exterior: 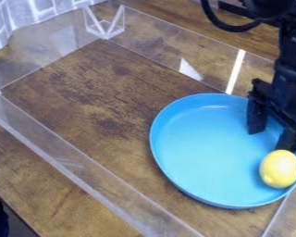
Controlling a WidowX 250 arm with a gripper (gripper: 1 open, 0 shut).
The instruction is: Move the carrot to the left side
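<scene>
No carrot shows in this view; it is hidden or out of view. My black gripper (274, 128) points straight down over the right rim of a round blue plate (200, 148). Its two fingers stand apart, one finger (254, 117) low over the plate's inside and the other at the plate's right edge. I see nothing held between them. A round yellow fruit (281, 168) lies on the plate just in front of the gripper, apart from the fingers.
The wooden tabletop (101, 93) is fenced by low clear plastic walls (64, 153) at the front, left and back. A small clear plastic stand (104, 20) sits at the back left corner. The plate fills the right front corner.
</scene>
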